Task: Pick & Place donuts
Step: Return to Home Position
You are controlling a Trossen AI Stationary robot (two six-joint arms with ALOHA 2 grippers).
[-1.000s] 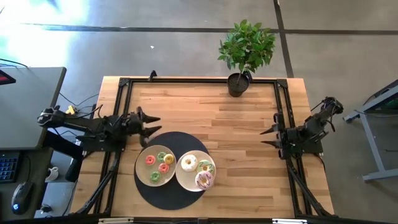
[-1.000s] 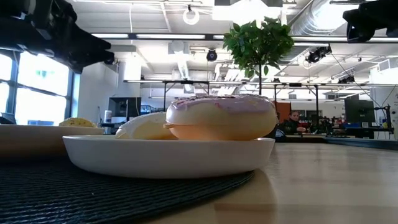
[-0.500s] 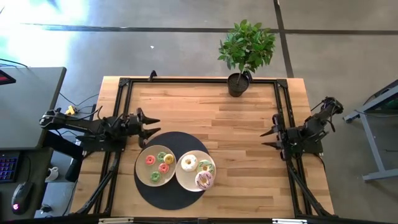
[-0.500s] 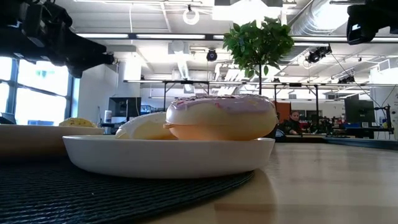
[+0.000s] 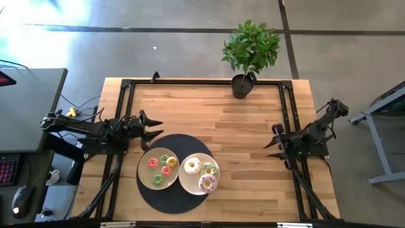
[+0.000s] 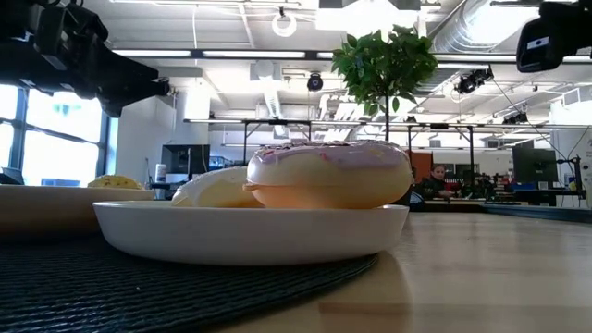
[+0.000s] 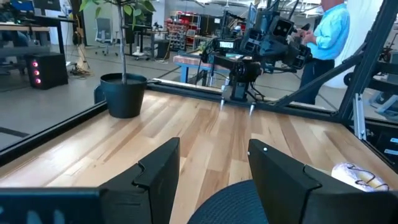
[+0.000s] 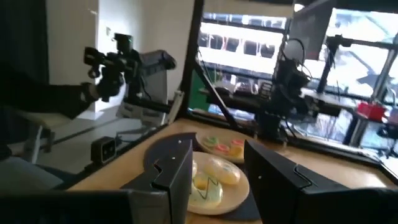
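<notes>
The donuts lie on two white plates on a round dark mat (image 5: 185,143). The left plate (image 5: 144,172) carries several tiny pink, green and yellow donuts (image 5: 166,171). On the right plate (image 5: 185,179) rest a cream donut (image 5: 193,166), a green-white donut (image 5: 209,170) and a pink sprinkled donut (image 5: 207,183) (image 6: 328,174). My left gripper (image 5: 157,128) (image 7: 214,155) hovers open just beyond the mat's far left rim. Near the table's right edge, my right gripper (image 5: 267,144) (image 8: 217,155) is open and faces the plates (image 8: 214,186).
A potted plant (image 5: 242,85) (image 7: 123,94) stands at the far edge. A black frame rail (image 5: 202,82) runs round the tabletop. Bare wood (image 5: 243,158) lies between the mat and the right arm. A person in a blue shirt (image 7: 329,31) stands beyond the table.
My right gripper has moved a little along the table's right edge and turned slightly toward the plates. My left gripper has barely moved. Both have stayed open, and the donuts have not moved.
</notes>
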